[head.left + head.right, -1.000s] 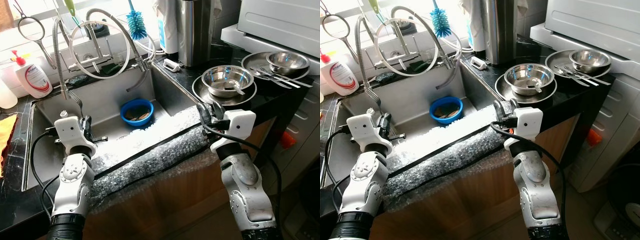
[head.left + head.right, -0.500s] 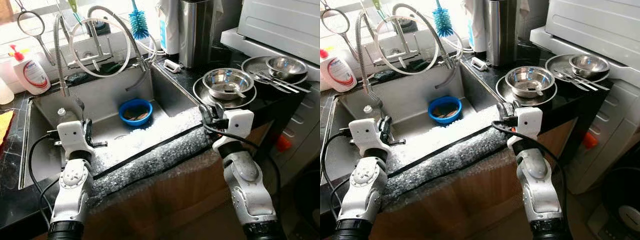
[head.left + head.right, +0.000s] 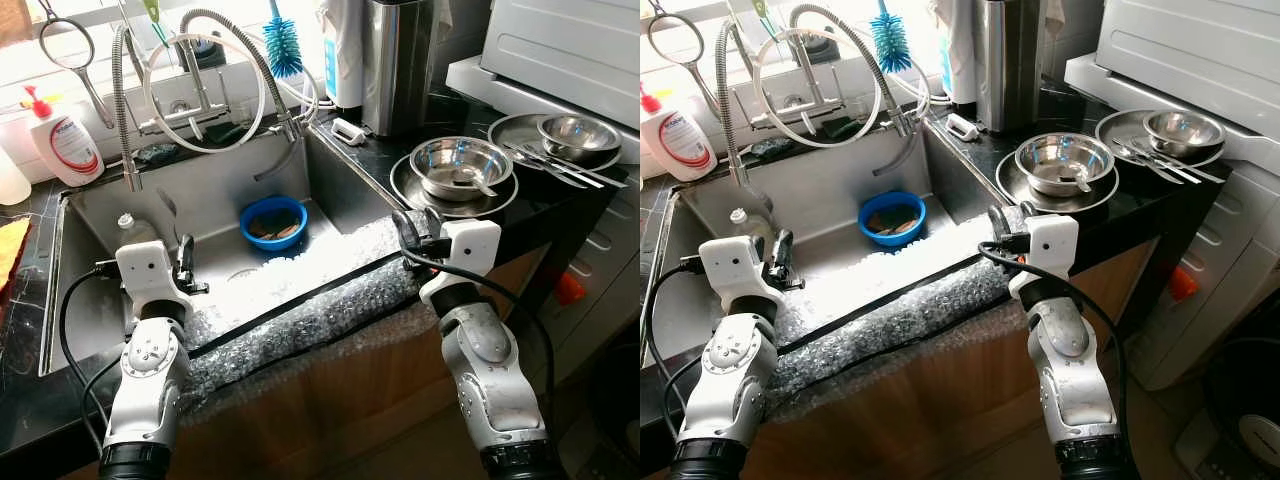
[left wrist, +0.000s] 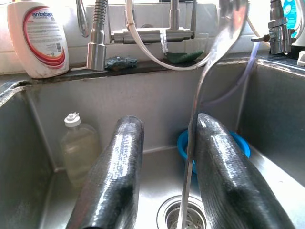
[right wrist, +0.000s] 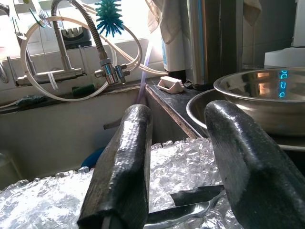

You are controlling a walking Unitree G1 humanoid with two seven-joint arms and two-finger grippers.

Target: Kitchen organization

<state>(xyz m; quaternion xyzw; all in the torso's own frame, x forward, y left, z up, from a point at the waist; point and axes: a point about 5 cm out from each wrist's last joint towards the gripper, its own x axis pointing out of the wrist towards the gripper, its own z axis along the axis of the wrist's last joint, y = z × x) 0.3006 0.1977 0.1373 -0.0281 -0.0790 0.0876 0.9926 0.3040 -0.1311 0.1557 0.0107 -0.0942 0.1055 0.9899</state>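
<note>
A steel kitchen sink point(image 3: 100, 300) sits in a dark tabletop point(image 3: 560, 195) under a bright window, its front edge padded with bubble wrap point(image 3: 310, 310). The left gripper point(image 4: 162, 191) hangs over the basin with its fingers parted; a thin metal utensil handle point(image 4: 193, 143) lies against the inner face of one finger, though whether it is pinched cannot be told. Beyond that gripper are a blue bowl point(image 3: 273, 221), a small bottle point(image 4: 78, 145) and the drain point(image 4: 183, 217). The right gripper point(image 5: 188, 167) hovers open and empty above the wrap, just beside a steel bowl point(image 3: 461, 163) stacked on a plate point(image 3: 500, 196).
</note>
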